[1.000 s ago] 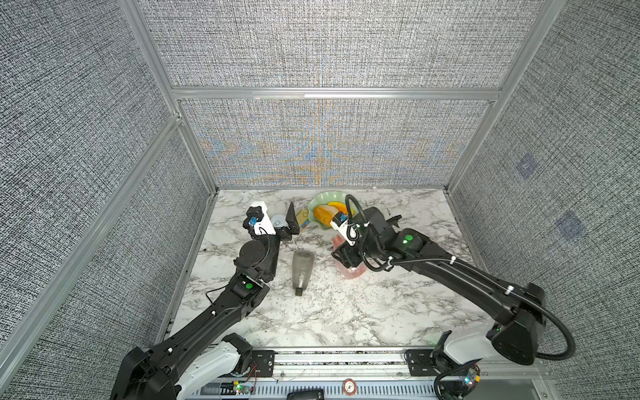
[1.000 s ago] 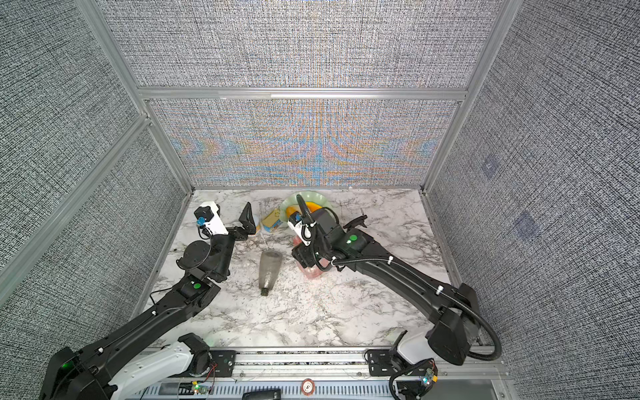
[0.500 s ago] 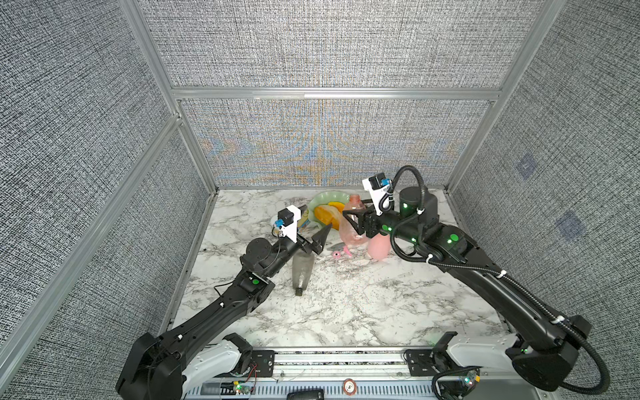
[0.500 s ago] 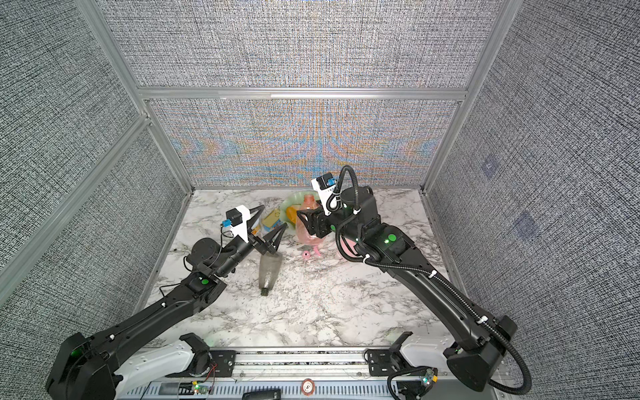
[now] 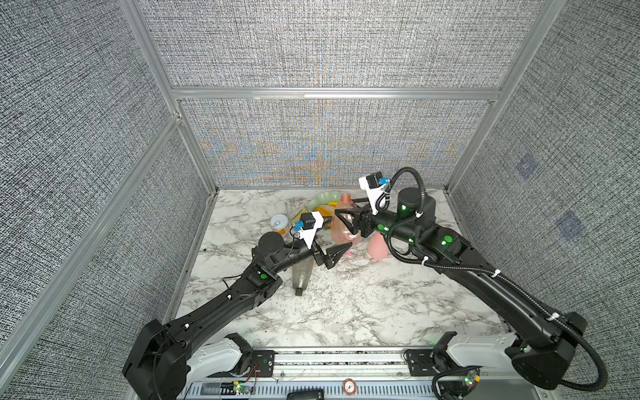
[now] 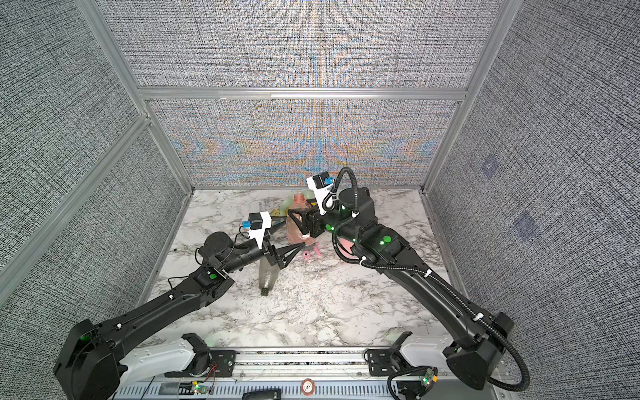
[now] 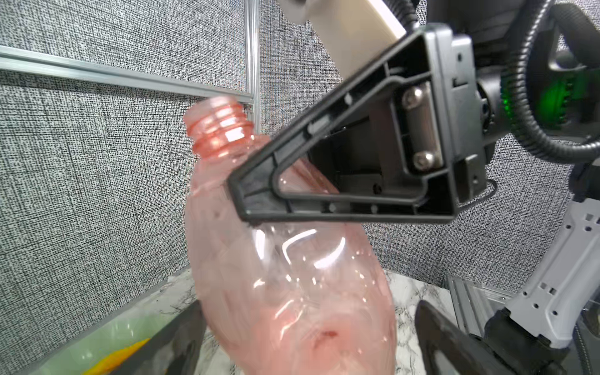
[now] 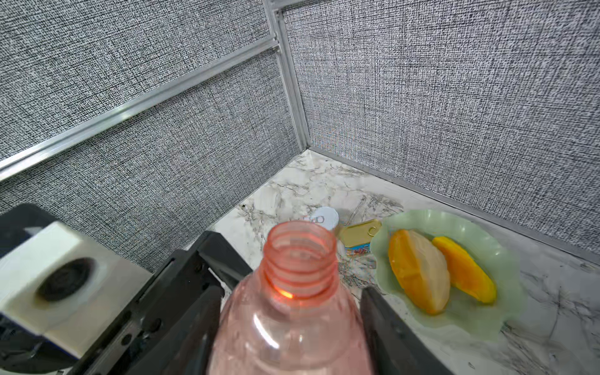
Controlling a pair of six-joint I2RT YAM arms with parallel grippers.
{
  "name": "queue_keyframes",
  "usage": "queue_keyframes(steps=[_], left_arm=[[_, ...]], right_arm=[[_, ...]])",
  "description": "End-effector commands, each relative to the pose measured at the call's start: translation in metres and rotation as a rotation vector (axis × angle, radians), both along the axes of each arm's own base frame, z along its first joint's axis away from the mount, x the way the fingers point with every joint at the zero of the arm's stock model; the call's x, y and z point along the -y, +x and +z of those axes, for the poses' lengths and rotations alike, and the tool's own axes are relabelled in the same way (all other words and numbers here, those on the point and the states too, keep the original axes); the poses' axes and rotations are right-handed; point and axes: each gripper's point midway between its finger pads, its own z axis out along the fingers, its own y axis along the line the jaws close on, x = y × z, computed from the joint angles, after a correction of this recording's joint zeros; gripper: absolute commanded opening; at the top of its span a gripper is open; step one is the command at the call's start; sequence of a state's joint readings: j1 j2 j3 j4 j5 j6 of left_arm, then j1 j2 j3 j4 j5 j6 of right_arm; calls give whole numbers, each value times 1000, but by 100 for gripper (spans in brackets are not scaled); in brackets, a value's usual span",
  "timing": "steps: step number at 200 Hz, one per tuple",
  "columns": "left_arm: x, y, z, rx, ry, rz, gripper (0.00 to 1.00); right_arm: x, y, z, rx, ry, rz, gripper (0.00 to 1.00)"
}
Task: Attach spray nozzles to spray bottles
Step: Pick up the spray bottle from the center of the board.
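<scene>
Over a marble table [image 5: 346, 311] walled with grey fabric panels, two black robot arms meet near the back. The right gripper [image 5: 341, 221] is clamped on the shoulder of the clear pink bottle [image 5: 343, 230], held off the surface and tilted a little, its threaded neck open and capless in both wrist views. The near finger [image 7: 324, 181] covers part of the bottle's shoulder.

The left gripper [image 5: 341, 252] points level at the bottle's lower body with jaws spread wide around it, holding nothing; whether a fingertip touches the bottle cannot be told.

Beneath the left arm lies the smoky grey bottle [image 5: 302, 277] on its side, neck toward the front edge, its base hidden by the gripper. The pastel pink bottle [image 5: 377, 247] lies under the right arm, largely covered.

At the back sit a pale green dish [image 8: 406, 220] of orange slices [image 8: 418, 269], a rectangular tin [image 8: 357, 238] and a round can [image 5: 280, 223].

A grey-and-pink nozzle [image 6: 307, 255] lies on the marble just beside the left fingertips, too small to read clearly.
</scene>
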State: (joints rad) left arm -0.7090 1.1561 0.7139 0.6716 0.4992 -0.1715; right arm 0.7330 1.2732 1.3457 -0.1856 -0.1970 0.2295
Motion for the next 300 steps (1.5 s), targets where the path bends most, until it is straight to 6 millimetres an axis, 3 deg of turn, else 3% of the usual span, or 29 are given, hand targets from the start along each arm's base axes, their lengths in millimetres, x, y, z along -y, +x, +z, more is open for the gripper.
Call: queue_keyframes(steps=[1, 44, 179, 227, 266, 300], left_arm=[[5, -7, 2, -20, -14, -57, 99], [8, -2, -4, -59, -14, -56, 99], [13, -3, -8, -105, -22, -89, 99], [3, -1, 1, -68, -58, -32, 99], [-6, 3, 7, -45, -86, 27, 94], [-3, 2, 6, -51, -77, 8, 83]], right_arm=[[-11, -8, 16, 44, 78, 54, 67], [-17, -15, 15, 76, 107, 83, 67], [-7, -21, 34, 183, 238, 47, 67], [-12, -20, 21, 150, 229, 55, 67], [-13, -22, 18, 140, 225, 61, 67], [-16, -24, 22, 151, 248, 75, 67]])
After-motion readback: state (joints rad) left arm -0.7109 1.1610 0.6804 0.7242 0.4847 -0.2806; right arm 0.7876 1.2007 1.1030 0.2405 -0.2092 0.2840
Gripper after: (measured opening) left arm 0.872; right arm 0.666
